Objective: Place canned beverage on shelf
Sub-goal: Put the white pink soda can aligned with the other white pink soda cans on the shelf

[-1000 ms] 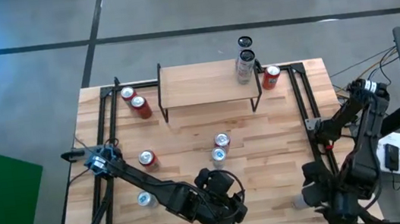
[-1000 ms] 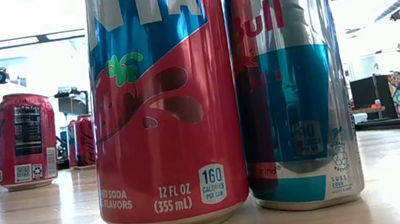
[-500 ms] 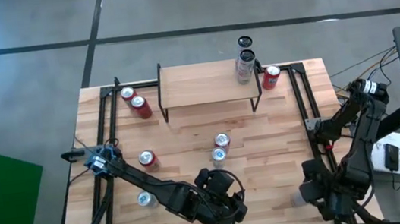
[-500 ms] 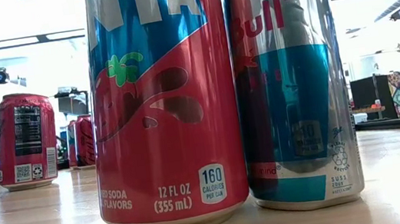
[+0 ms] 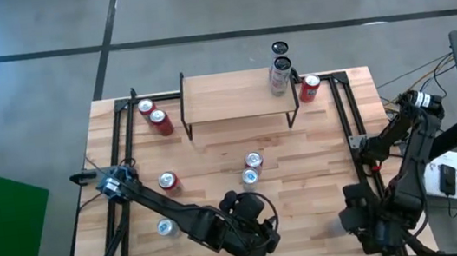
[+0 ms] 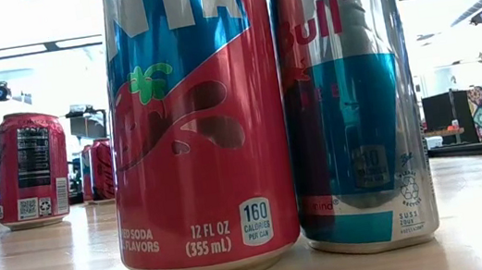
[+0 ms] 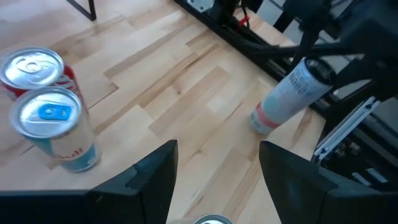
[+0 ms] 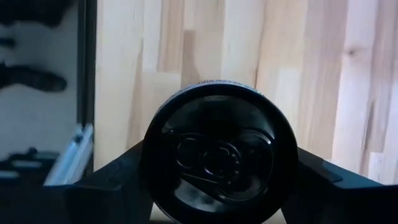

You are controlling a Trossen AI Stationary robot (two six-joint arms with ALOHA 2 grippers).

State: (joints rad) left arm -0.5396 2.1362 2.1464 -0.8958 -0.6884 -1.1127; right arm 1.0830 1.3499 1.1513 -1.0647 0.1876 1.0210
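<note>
Right gripper (image 5: 351, 220) is at the near right corner of the slatted wooden surface (image 5: 321, 169). Its fingers (image 8: 115, 177) are pressed to both sides of a slim white aluminium can with a red base band and dark lid (image 7: 291, 93). The can is tilted, base on the wood; its print is too small to read.

Left gripper (image 5: 250, 232) is near the front centre. Fingers (image 7: 152, 180) are apart, nothing between them.

Low light-wood plank shelf on black metal legs (image 5: 229, 95) is at the far edge, with two tall silver cans (image 5: 279, 76) standing on its right end. A red can (image 5: 309, 88) stands on the surface just right of it.

Low view, two cans close up and touching:
- red and blue soda can (image 6: 195, 122): "12 FL OZ (355 mL)", "160 CALORIES PER CAN", "SODA FLAVORS", strawberry graphic
- silver-blue can (image 6: 353, 101): "Bull" readable
</note>
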